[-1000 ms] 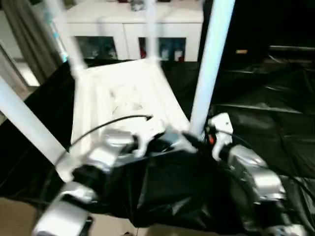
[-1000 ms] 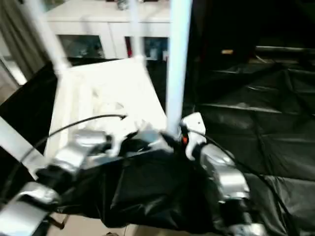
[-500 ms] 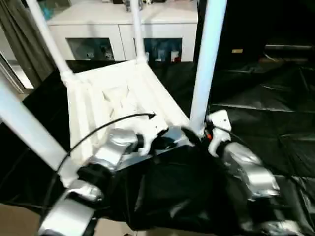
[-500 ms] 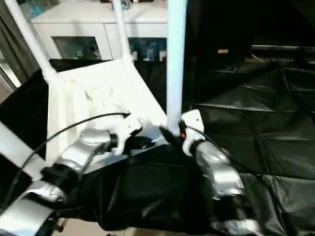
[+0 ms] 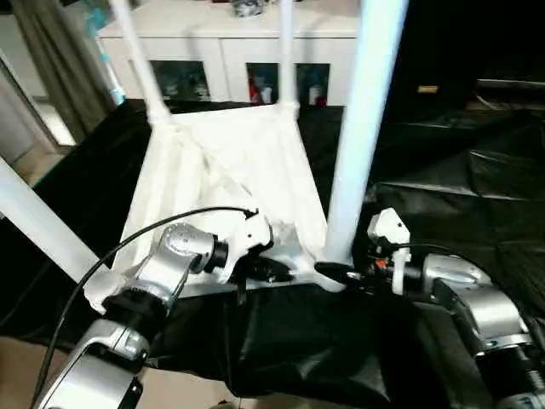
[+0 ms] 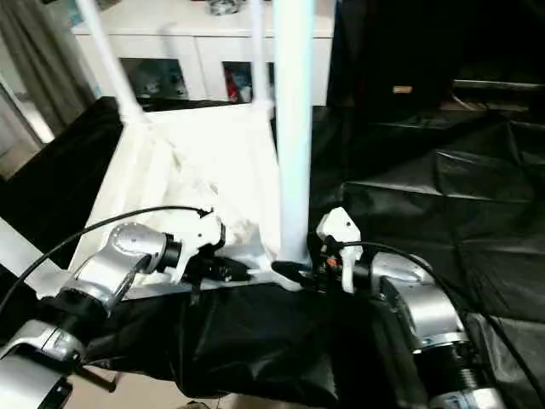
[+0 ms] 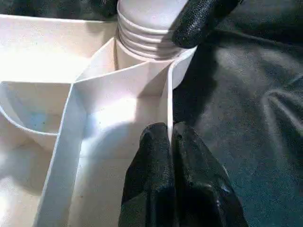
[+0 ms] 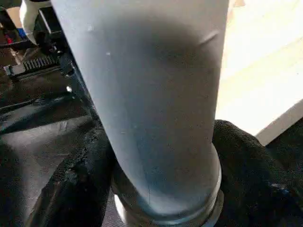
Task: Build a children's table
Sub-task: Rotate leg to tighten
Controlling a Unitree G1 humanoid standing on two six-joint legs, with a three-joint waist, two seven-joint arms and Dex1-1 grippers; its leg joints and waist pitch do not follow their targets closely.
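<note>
The children's table lies upside down on the black cloth, with its ribbed underside up and its white legs pointing upward. My left gripper is shut on the thin rim wall of the top, close to the near right corner socket. My right gripper is shut around the base of the near right leg, one black finger on each side of the tube. One of its fingertips rests against the leg's ribbed end.
Other legs stand at the far left, far right and near left. A white glass-door cabinet is behind. Crumpled black cloth covers the big table to the right. A black cable arcs over my left forearm.
The view has shifted and steadied. My right forearm has dropped lower and swung out to the right, its fingers staying at the leg's base. The left gripper keeps its hold on the rim.
</note>
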